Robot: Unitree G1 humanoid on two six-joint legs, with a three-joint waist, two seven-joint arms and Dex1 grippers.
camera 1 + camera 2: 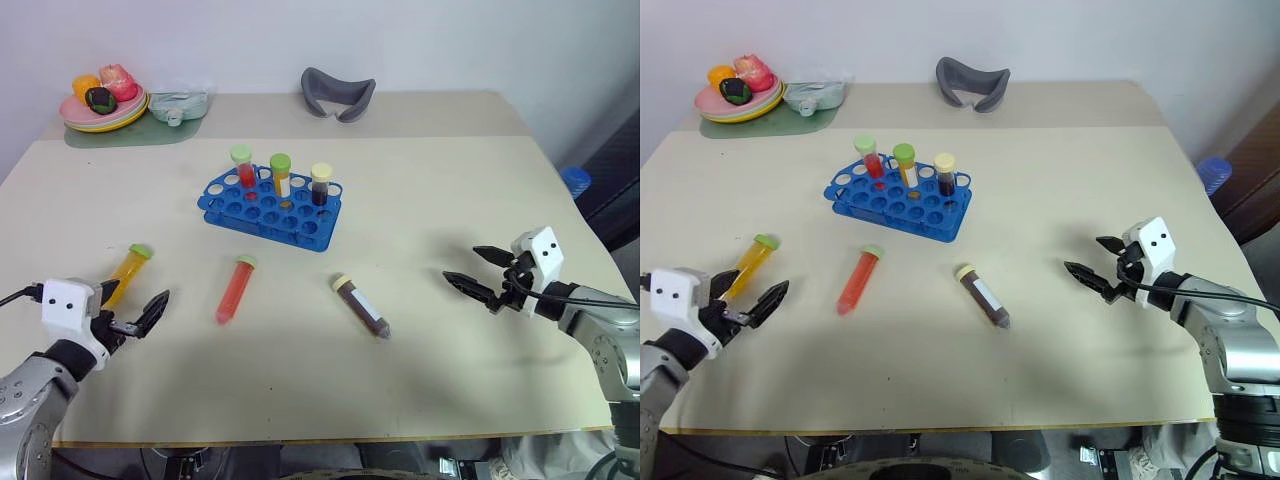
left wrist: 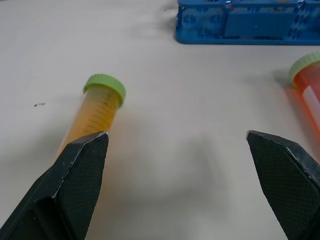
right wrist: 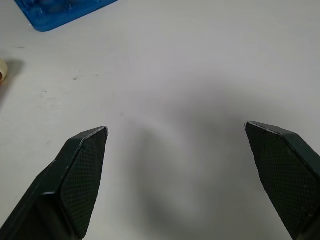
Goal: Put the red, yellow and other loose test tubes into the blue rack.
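The blue rack (image 1: 270,205) stands mid-table with three capped tubes upright in its back row. Three loose test tubes lie in front of it: an orange-yellow one with a green cap (image 1: 128,270), a red one with a pale green cap (image 1: 235,288) and a dark brown one with a cream cap (image 1: 360,305). My left gripper (image 1: 132,302) is open just above the table, one finger beside the yellow tube's (image 2: 97,107) lower end, not gripping it. My right gripper (image 1: 463,263) is open and empty, well to the right of the brown tube.
A plate (image 1: 75,120) of toy fruit sits on a green mat at the far left corner, with a clear plastic container (image 1: 178,102) beside it. A grey curved object (image 1: 338,95) lies at the far edge. The table's front edge is near both arms.
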